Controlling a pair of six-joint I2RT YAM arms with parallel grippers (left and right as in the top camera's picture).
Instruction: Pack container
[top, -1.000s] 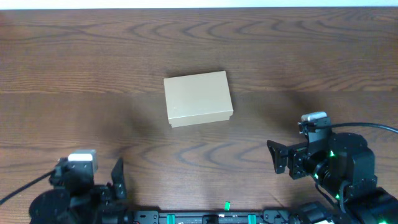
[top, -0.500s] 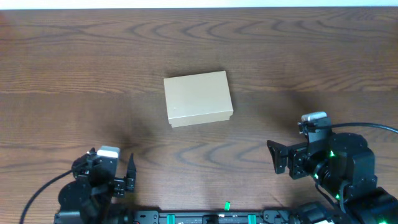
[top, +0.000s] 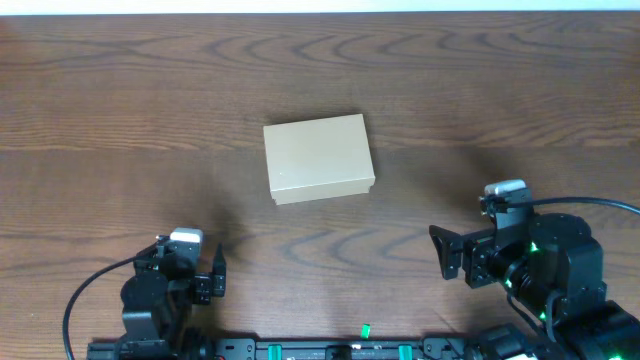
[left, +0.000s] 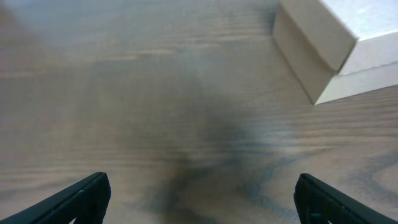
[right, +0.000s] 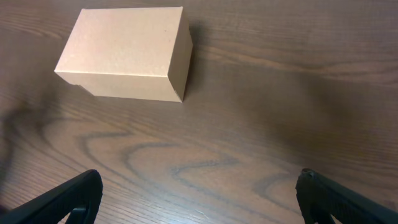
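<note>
The container, a plain tan cardboard box, lies closed on the wooden table near the middle. It shows at the top right of the left wrist view and at the top left of the right wrist view. My left gripper is open and empty at the front left, well short of the box; its fingers frame bare wood in its own view. My right gripper is open and empty at the front right, its fingers wide apart over bare wood.
The dark wooden table stretches to a pale far edge at the top. A black rail with green clips runs along the front edge between the two arm bases. No other loose objects show.
My left arm has swung to the right and turned towards the box. The right arm and the box have not moved.
</note>
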